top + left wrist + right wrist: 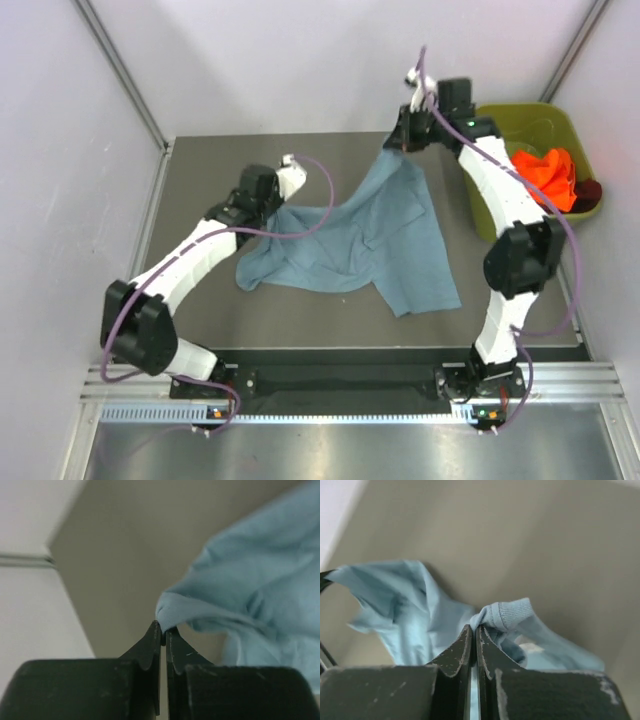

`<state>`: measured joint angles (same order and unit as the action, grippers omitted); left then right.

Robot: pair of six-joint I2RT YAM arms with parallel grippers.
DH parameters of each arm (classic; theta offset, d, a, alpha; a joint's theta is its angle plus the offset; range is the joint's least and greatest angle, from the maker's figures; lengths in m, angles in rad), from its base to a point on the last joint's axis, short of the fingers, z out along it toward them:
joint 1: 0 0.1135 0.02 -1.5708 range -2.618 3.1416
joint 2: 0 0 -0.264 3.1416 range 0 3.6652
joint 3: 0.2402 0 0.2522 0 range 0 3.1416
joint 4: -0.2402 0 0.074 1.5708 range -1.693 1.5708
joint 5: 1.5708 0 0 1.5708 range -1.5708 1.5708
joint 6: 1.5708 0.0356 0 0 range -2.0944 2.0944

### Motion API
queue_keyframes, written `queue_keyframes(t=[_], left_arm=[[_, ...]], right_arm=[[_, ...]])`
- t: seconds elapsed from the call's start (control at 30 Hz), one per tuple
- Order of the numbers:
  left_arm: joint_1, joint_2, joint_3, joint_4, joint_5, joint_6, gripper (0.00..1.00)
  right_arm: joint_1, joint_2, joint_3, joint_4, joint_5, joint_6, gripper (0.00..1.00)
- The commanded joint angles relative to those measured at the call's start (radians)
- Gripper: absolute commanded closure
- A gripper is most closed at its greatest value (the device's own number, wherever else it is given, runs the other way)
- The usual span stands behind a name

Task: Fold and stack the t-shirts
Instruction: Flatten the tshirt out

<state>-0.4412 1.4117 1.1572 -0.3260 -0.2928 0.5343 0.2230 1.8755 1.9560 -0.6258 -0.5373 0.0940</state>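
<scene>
Left: the left gripper (163, 630) has its jaws closed to a sliver on a small fold at the edge of the blue-grey t-shirt (350, 250), apparently to anchor one corner while the garment is spread. The shirt drapes between the two arms over the middle of the grey table (320, 320). It is rumpled, its lower part resting on the surface, not yet laid flat.

Right: the right gripper (474, 629), jaws clamped just as tight, holds a ribbed band of the same shirt raised near the table's far edge. The two-point hold looks meant to stretch the cloth out before a first fold.

Far right: the orange t-shirt (545, 170) and a dark maroon t-shirt (590, 190) lie bunched in the olive-green bin (530, 125) on the table, with no stack begun.
</scene>
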Motion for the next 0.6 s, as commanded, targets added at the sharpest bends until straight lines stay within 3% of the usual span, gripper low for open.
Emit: queue_keyframes(t=[0.0, 0.1, 0.3, 0.37, 0.53, 0.57], left_arm=[[0.028, 0.073, -0.063, 0.071, 0.003, -0.089, 1.00], [0.068, 0.198, -0.053, 0.079, -0.015, -0.141, 1.00], [0.171, 0.398, 0.136, 0.051, -0.060, -0.260, 0.97], [0.179, 0.444, 0.194, 0.054, -0.071, -0.240, 0.87], [0.187, 0.435, 0.309, 0.038, -0.170, -0.231, 0.41], [0.185, 0.426, 0.334, 0.015, -0.163, -0.234, 0.39]], right_arm=[[-0.031, 0.088, 0.064, -0.021, -0.026, -0.051, 1.00], [-0.065, 0.244, 0.125, -0.028, -0.020, -0.054, 1.00], [-0.136, 0.450, 0.302, 0.052, -0.039, 0.081, 1.00], [-0.134, 0.494, 0.336, 0.090, -0.050, 0.108, 1.00], [-0.129, 0.524, 0.351, 0.140, -0.038, 0.153, 1.00], [-0.129, 0.522, 0.351, 0.144, -0.035, 0.153, 1.00]])
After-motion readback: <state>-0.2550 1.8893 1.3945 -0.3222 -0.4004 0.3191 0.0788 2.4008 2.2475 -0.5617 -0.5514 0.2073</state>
